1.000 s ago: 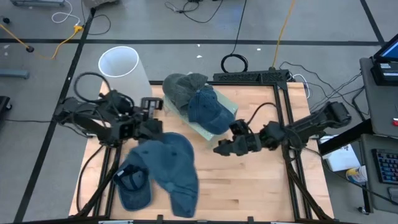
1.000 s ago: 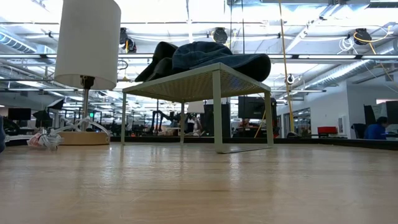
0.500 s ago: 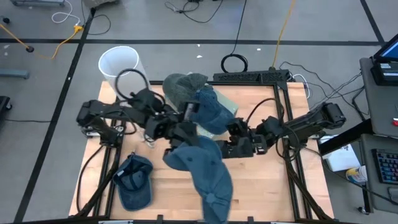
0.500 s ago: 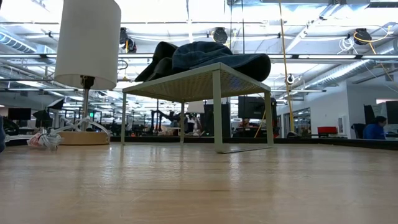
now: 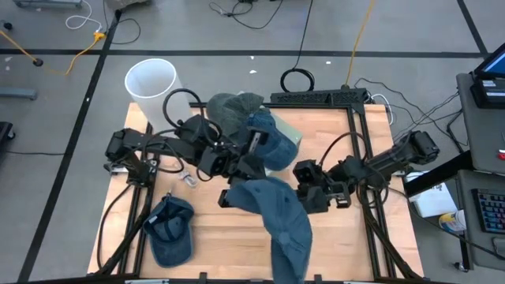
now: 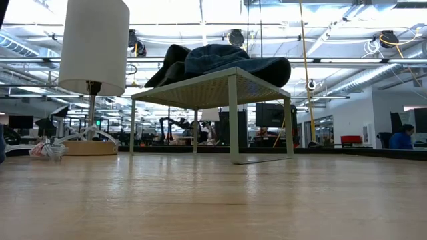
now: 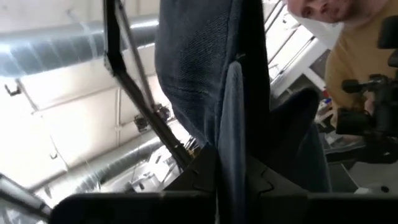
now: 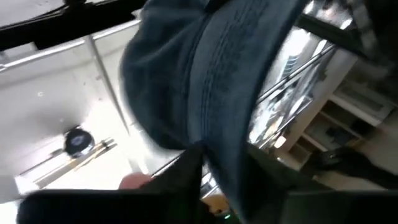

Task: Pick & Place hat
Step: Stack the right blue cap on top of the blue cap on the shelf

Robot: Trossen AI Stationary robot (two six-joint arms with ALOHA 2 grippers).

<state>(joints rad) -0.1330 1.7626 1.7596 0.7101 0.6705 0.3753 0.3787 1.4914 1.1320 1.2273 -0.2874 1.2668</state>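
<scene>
A blue denim hat hangs in the air over the middle of the table, between both grippers. My left gripper is at its far left part and shut on it. My right gripper is at its right side and closing on it. Both grippers tip upward. A pale green rack at the far middle carries a grey-green hat and a blue hat. Another blue hat lies on the table at the near left. Neither gripper shows in the low view. My left gripper pinches a fold of the hat's cloth between its two fingers, coming from the table's left and slanting upward. The hat is lifted clear of the table and sags toward the near edge. My right gripper has a stitched stretch of the hat between its two fingers, coming from the table's right and slanting upward. Whether this is the brim or the crown, I cannot tell. The hat is held clear of the table.
A white lamp stands at the far left corner, seen also in the low view as the lamp left of the rack. A small clear plastic packet lies left of centre. A person shows beyond the table.
My left gripper has carried the hat from the table's left toward the middle, close to the rack, and the hat now hangs clear instead of draping low at the near left. My right gripper has risen and tipped upward, and it has met the hat's right side.
</scene>
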